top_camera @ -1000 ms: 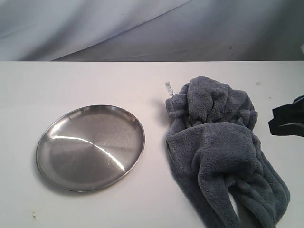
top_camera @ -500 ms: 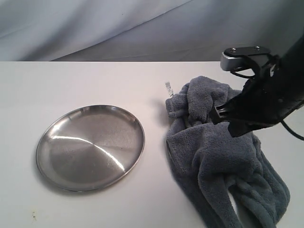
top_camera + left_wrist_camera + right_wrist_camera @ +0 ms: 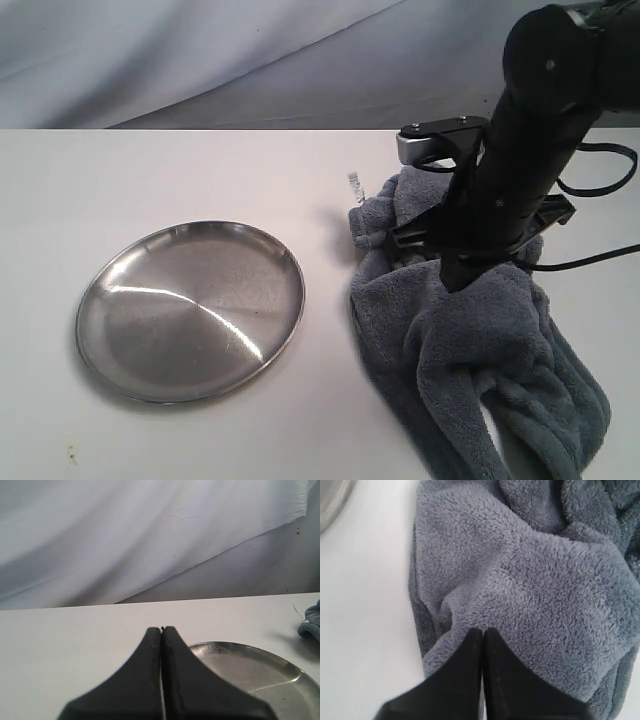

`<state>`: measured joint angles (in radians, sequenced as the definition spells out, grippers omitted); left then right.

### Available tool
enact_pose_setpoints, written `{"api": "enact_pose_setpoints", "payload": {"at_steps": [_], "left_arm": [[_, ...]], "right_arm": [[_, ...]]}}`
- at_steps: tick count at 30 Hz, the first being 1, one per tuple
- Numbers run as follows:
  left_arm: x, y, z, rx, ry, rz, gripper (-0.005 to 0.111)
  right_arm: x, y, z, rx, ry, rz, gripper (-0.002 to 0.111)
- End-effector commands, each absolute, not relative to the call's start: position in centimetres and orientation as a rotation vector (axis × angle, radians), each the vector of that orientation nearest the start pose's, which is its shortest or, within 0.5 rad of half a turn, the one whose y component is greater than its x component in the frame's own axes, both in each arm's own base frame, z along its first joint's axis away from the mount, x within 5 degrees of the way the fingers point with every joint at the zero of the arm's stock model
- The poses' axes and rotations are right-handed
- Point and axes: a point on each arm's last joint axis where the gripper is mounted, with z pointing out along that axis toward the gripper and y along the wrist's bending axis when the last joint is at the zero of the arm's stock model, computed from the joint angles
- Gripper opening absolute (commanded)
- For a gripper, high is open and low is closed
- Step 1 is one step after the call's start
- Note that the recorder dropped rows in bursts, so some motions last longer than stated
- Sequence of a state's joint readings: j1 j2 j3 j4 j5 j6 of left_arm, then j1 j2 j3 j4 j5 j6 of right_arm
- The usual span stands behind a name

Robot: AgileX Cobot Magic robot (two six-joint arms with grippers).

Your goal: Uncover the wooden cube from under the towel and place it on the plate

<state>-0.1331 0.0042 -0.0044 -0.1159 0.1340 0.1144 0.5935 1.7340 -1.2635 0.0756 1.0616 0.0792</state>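
Note:
The blue-gray towel (image 3: 470,350) lies bunched on the right of the white table, and the right wrist view is mostly filled by the same towel (image 3: 535,575). The wooden cube is hidden from every view. To the left sits the silver plate (image 3: 190,310), empty; the left wrist view also catches the plate (image 3: 260,675). My right gripper (image 3: 452,283) points down onto the towel's middle hump, and up close the right gripper (image 3: 483,630) is shut with its tips a little above the cloth, nothing between them. My left gripper (image 3: 161,628) is shut and empty, held above the table beside the plate.
A small white tag (image 3: 354,184) sticks out at the towel's far left corner. Black cables (image 3: 600,180) trail from the right arm above the table's right side. A pale draped backdrop (image 3: 250,60) runs behind the table.
The right arm has swung in from the right edge and come down over the towel, its gripper now a little above the cloth. The plate and towel have not moved.

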Motion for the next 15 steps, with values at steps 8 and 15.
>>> {"api": "enact_pose_setpoints", "payload": {"at_steps": [8, 15], "left_arm": [[5.56, -0.92, 20.13, 0.12, 1.612, -0.123, 0.0], [5.56, -0.92, 20.13, 0.12, 1.612, -0.123, 0.0]], "right_arm": [[27.46, 19.14, 23.37, -0.696, 2.972, 0.112, 0.066], [27.89, 18.59, 23.38, -0.646, 2.953, 0.008, 0.069]]}}
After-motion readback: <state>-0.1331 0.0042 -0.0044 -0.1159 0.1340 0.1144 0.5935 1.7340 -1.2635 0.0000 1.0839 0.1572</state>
